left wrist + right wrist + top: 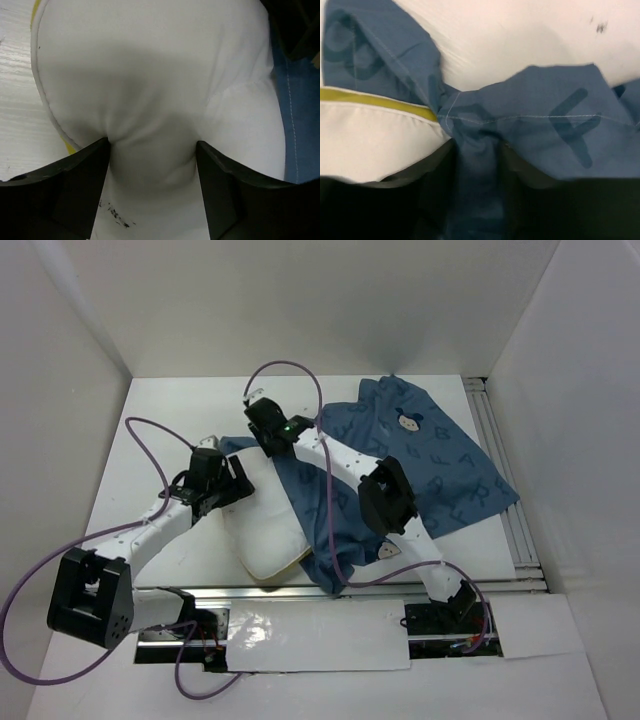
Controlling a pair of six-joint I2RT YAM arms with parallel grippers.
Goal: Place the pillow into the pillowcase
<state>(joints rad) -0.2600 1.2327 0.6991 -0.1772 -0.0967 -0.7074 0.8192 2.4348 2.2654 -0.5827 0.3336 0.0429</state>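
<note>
The white pillow (265, 525) lies mid-table, with its right side under the edge of the blue pillowcase (430, 455), which spreads to the right. My left gripper (235, 485) is closing on the pillow's left upper part. In the left wrist view the pillow (150, 75) bulges between the black fingers (85, 195), with my left gripper (152, 170) closing on it. My right gripper (265, 445) is closing on the pillowcase edge at the pillow's far corner. In the right wrist view my right gripper (475, 185) is closing on a bunched blue pillowcase (545, 115) fold, beside the pillow (370, 140) and its yellow strip (370, 97).
White walls enclose the table on the left, back and right. A metal rail (505, 480) runs along the right side and another (350, 588) along the front. Purple cables (330, 540) loop over both arms and across the pillowcase.
</note>
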